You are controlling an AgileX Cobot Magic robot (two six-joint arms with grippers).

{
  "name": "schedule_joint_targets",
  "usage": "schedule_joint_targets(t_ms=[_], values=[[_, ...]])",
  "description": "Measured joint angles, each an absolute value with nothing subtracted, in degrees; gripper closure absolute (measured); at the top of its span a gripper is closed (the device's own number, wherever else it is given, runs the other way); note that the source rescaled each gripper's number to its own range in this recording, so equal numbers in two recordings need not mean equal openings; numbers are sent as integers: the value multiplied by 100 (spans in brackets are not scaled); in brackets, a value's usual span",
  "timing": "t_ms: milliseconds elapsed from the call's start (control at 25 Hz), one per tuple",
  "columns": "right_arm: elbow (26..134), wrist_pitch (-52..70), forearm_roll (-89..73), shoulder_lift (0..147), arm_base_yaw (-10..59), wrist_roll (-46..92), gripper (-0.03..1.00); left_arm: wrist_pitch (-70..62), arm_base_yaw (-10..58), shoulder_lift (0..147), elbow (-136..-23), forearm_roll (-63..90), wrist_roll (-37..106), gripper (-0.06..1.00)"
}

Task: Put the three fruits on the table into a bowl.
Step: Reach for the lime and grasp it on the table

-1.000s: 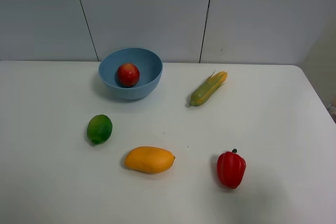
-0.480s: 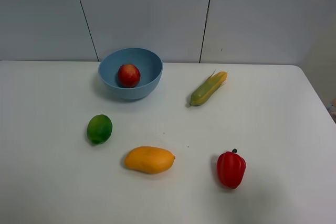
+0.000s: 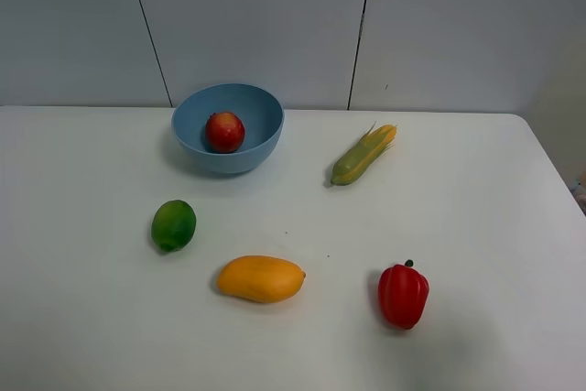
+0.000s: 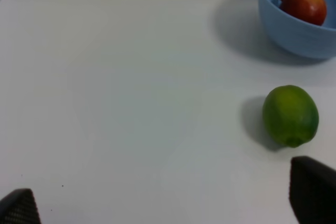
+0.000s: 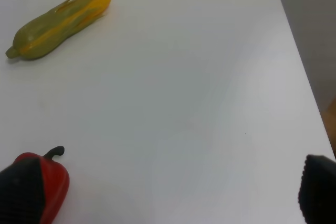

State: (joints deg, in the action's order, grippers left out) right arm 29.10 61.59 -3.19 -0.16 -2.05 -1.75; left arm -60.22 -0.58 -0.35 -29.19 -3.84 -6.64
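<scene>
So, overhead camera first: the pomegranate (image 3: 224,131) sits inside the blue bowl (image 3: 249,158) at the far side of the table (image 3: 476,199), so I'd call that one fruit of three done. The lime (image 3: 174,224) lies on the bare top, nearer the camera and a bit left of the bowl. The mango (image 3: 261,278) is nearer again, off to the lime's right and apart from it. The corn (image 3: 363,155) and the pepper (image 3: 404,295) are on the right half. They aren't fruit for this job, so I leave them alone. Neither arm shows in this view.

Left wrist cam: the left gripper (image 4: 165,200) is spread wide with nothing between its fingers, just two dark tips peeking in at the frame edge. The lime is just ahead of one tip without touching it, and the bowl with the pomegranate is beyond. My guess is that's why this arm faces that way: closest pick, short carry.

Right wrist cam: the right gripper (image 5: 168,192) is also wide apart and empty. One tip overlaps the pepper in the picture, and I can't tell if they touch. The corn is well beyond. There's no fruit in this view, so I reckon the left arm takes the lime next. It'll need a centred, gentle squeeze, since it's round and could roll.
</scene>
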Motion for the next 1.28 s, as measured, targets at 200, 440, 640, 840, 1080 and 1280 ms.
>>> schedule_joint_targets(t_ms=[200, 440, 640, 840, 1080, 1280], values=[[2910, 6159, -319, -16, -205, -175, 8, -6022, -58, -35, -2919, -384, -664, 8], [2910, 6159, -319, -16, -205, -175, 8, -6022, -58, -35, -2919, -384, -664, 8], [2910, 6159, -319, -16, -205, -175, 8, -6010, -58, 35, -2941, -384, -675, 8], [2910, 6159, -319, -16, -205, -175, 8, -4888, -52, 1243, -3144, -67, -680, 8], [2910, 6154, -319, -16, -205, -192, 8, -3298, -52, 3627, -3267, 665, -680, 11], [2910, 6154, -319, -16, -205, -192, 8, -2317, 364, 5419, -3272, 770, -638, 12]])
